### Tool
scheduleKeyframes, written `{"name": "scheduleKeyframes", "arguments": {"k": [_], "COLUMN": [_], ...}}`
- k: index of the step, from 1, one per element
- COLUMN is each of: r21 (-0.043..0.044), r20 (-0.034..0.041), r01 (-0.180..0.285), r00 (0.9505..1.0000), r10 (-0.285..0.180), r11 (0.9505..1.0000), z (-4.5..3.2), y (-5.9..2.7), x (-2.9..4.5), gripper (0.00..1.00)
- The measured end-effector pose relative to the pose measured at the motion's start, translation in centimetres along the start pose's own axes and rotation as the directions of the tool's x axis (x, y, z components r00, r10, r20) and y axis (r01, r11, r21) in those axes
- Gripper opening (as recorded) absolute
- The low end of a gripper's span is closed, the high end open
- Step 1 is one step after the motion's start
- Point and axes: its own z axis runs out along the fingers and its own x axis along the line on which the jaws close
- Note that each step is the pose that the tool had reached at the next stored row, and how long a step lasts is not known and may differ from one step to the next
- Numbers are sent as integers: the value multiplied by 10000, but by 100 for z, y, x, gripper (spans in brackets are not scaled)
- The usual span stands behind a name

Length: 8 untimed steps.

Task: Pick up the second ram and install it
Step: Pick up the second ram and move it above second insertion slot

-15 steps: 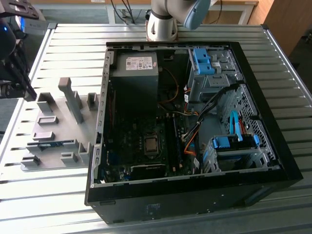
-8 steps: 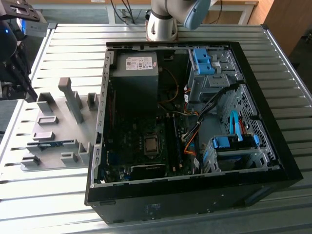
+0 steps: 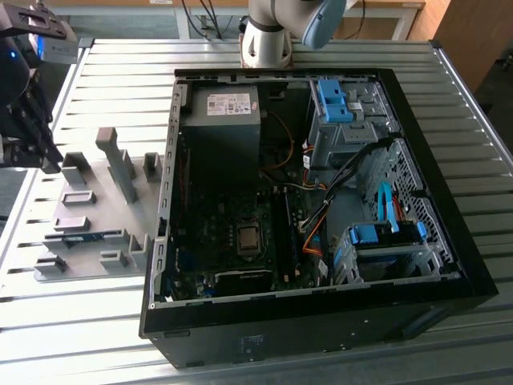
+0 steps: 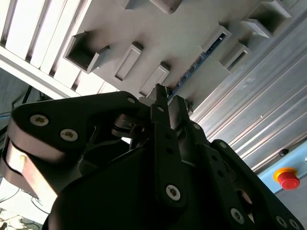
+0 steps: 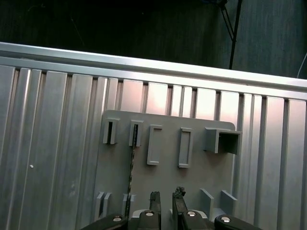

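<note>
Listener: Gripper (image 5: 166, 196) first: what is it doing?

Describer: The black two-fingered gripper is hanging above a flat grey plastic holder plate (image 5: 211, 172), which is lying on a ribbed aluminium table (image 3: 96, 321) at the exterior view's left. Its fingertips (image 5: 155, 197) are standing narrowly parted, with bare grey plate showing in the gap. It is holding nothing and touching nothing.

Listener: Where is the second ram sitting?

Describer: The second ram (image 5: 131, 167), a long, thin blue-green circuit-board stick, is sitting on edge in the plate, among small grey holder blocks (image 5: 184, 147), its ends slotted into two of them. In the first wrist view it is showing as a dark sliver; in the second wrist view a strip of blue is peeking out between blocks.

Listener: How is it lying from the fingers?

Describer: It is lying below the gripper and just to one side of the gap, not between the fingertips. In the exterior view its long axis is running left to right along the plate's near part, while the gripper is hanging higher, by that view's left edge. That axis is crossing the line joining the two fingertips, so I am judging that the jaws are facing its flat sides; the offset is sideways and downward.
</note>
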Motion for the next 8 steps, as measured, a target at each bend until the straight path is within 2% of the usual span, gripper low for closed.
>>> {"name": "scheduleKeyframes", "arguments": {"k": [5,8], "r21": [20,25], "r20": [-23,-22], "r01": [-246,-295], "r00": [9997,9996], "r10": [246,295], "r11": [9997,9996], "z": [38,61], "y": [0,1], "x": [9,40], "gripper": [24,24]}}
